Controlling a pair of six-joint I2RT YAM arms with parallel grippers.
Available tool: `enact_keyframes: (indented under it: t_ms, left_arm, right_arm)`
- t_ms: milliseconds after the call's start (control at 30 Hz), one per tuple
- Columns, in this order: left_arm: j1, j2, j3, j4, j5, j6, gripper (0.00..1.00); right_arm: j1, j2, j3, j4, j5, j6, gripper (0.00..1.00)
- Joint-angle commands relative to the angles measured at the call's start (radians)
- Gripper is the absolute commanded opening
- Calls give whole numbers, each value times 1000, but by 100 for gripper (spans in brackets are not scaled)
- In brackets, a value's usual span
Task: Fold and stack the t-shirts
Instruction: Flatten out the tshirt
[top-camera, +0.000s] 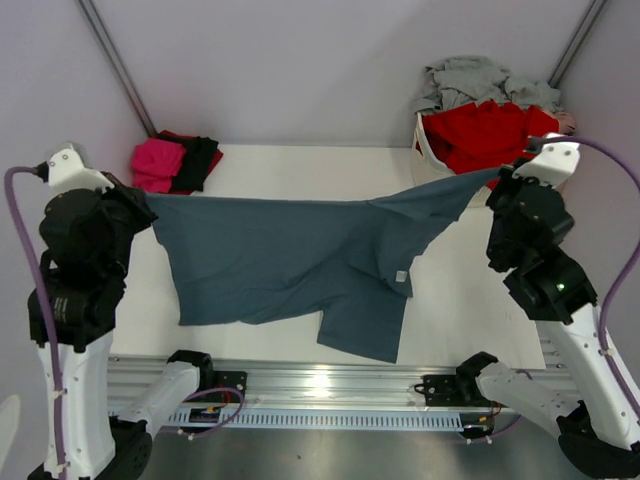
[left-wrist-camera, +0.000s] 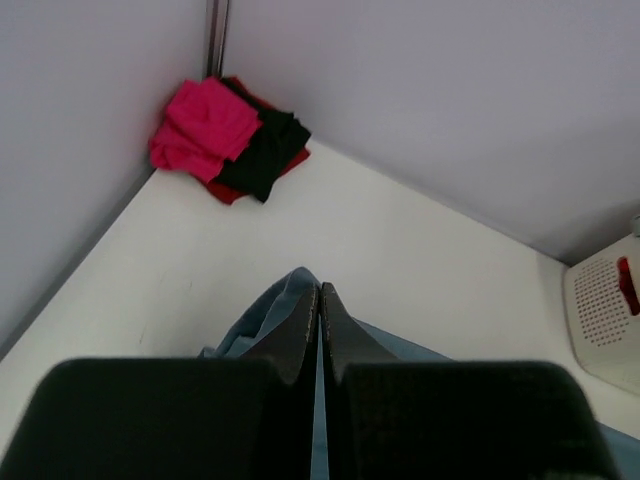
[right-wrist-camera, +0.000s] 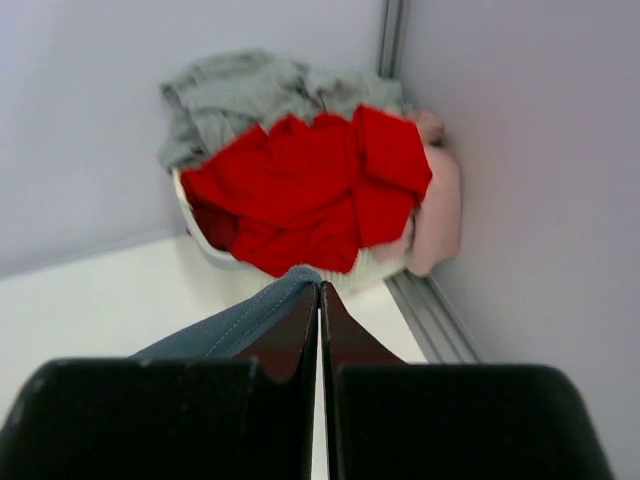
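Observation:
A slate blue-grey t-shirt (top-camera: 290, 262) hangs stretched between my two grippers above the white table (top-camera: 460, 300), its lower part draped down with a small neck label (top-camera: 399, 277) showing. My left gripper (top-camera: 143, 198) is shut on its left edge; the cloth (left-wrist-camera: 262, 320) bunches round the closed fingertips (left-wrist-camera: 320, 288). My right gripper (top-camera: 497, 176) is shut on its right edge; the cloth (right-wrist-camera: 235, 325) runs left from the closed fingertips (right-wrist-camera: 320, 287). A folded magenta-pink shirt (top-camera: 158, 163) lies on black (top-camera: 200, 160) and red ones at the back left corner.
A white lattice basket (top-camera: 432, 160) at the back right holds red (top-camera: 485, 132) and pale grey (top-camera: 475, 80) shirts, with something pale pink (right-wrist-camera: 440, 210) beside it against the wall. A metal rail (top-camera: 320, 385) runs along the table's near edge.

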Motion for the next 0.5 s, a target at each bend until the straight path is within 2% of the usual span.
enact_keyframes:
  t_ms: [0,167,467]
  left_arm:
    - [-18,-16,105,28,-11,91,0]
    - [-29,-41,142,28,23,126,0]
    - [-45,-62,190,48,58,158,0]
  right_arm:
    - [-10,-49,128,78,-31,-60,0]
    - [-10,-123,197,103,-89,-112,0]
    - [-10,-259,155,276,-232,-233,0]
